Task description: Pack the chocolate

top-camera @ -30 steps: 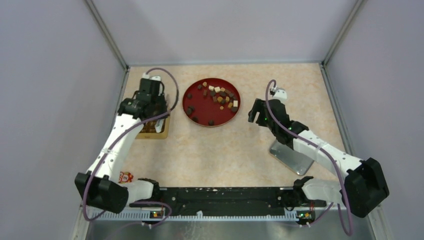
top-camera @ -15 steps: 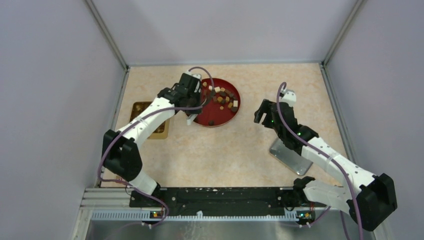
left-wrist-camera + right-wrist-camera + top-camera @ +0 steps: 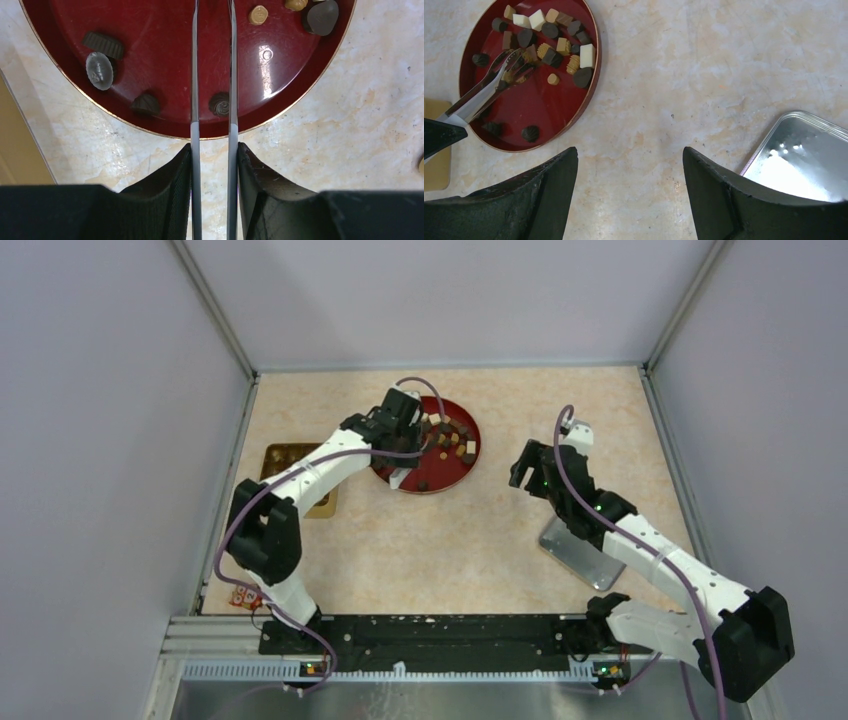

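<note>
The chocolate point(image 3: 452, 435) lies as several small dark, tan and white pieces on a round red plate point(image 3: 447, 473). My left gripper point(image 3: 398, 472) is at the plate's near-left rim, shut on metal tongs point(image 3: 195, 75). The blades reach over the plate, with a dark piece point(image 3: 220, 104) between them. In the right wrist view the tong tips point(image 3: 516, 67) rest among the piled pieces point(image 3: 549, 47). My right gripper point(image 3: 518, 465) is open and empty, above bare table to the right of the plate.
A gold box point(image 3: 282, 455) sits left of the plate, partly under my left arm. A silver tin tray point(image 3: 580, 552) lies under my right arm and shows at the lower right of the right wrist view point(image 3: 804, 160). A small printed item point(image 3: 245, 597) lies by the left base.
My left arm has swung right from over the gold box to the red plate, bringing the tongs over the chocolate. My right gripper has shifted slightly right and stayed open.
</note>
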